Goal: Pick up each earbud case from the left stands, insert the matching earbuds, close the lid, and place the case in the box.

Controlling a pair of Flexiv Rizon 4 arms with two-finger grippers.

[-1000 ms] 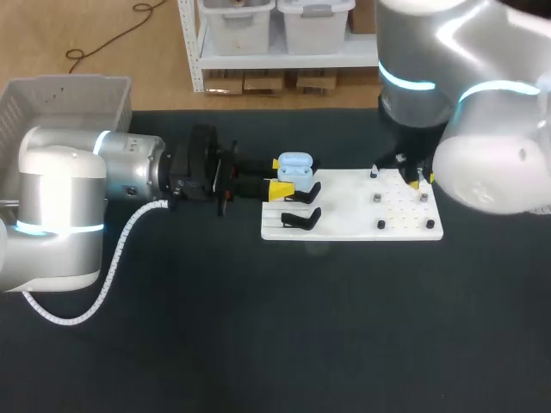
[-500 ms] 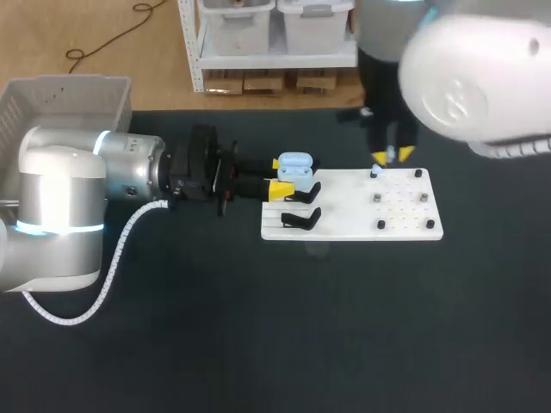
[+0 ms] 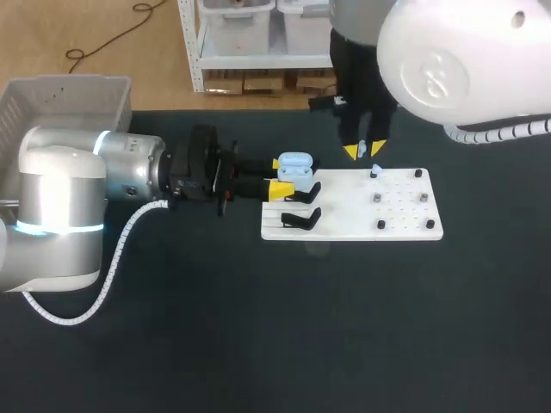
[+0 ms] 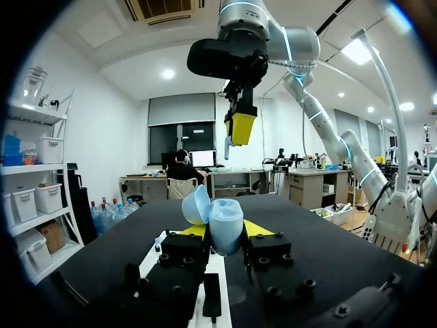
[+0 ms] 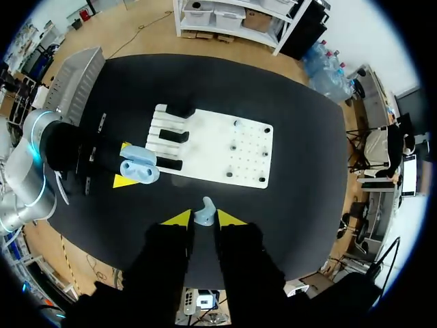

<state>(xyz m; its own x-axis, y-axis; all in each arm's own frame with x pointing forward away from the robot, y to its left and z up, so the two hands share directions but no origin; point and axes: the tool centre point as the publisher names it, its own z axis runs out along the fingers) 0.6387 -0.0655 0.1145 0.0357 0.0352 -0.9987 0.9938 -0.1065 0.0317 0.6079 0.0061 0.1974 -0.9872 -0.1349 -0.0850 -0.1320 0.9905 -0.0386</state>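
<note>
A pale blue earbud case [image 3: 295, 165], lid open, is held fast in the left claw [image 3: 280, 176] at the left edge of a white perforated board [image 3: 405, 219], over the black stands [image 3: 303, 218]; its contents cannot be made out; a pale blue earbud [image 5: 205, 207] is pinched in the right claw [image 5: 204, 219], high over the dark counter [image 3: 258, 344] behind the board; a pale grey slatted box [image 3: 52, 99] is set at the far left corner, its interior not clearly seen.
</note>
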